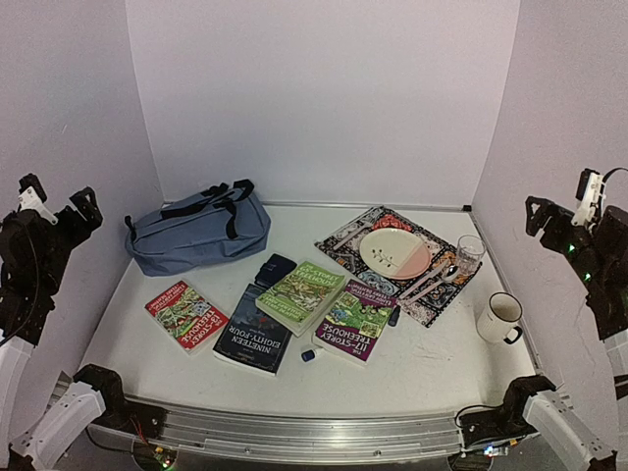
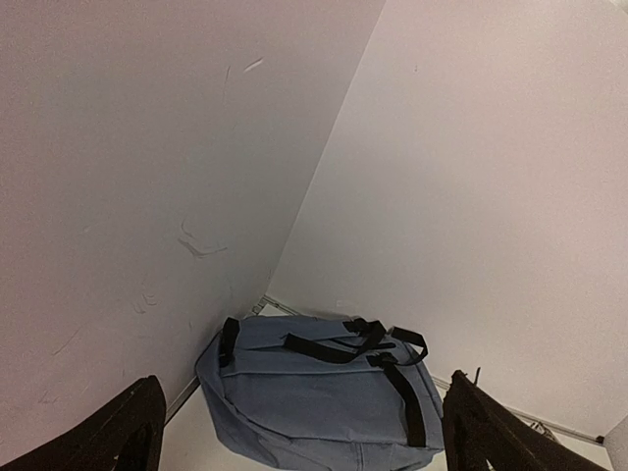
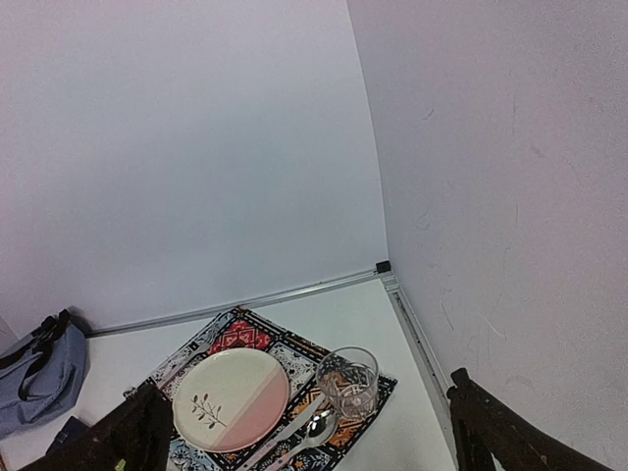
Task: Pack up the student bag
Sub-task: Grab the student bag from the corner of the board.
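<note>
Top external view: the student bag (image 1: 196, 234) lies at the upper left of the table (image 1: 432, 365), close to the left wall (image 1: 78, 118), straps on top. Both end effectors hang high with jaws spread wide, holding nothing: the left end effector (image 1: 59, 199) at the frame's left edge, the right end effector (image 1: 562, 204) at the right edge. Four books (image 1: 301, 292) crowd the centre and a placemat (image 1: 345, 235) fills the upper right. Bare table runs along the lower edge, left of the mug (image 1: 498, 318).
</note>
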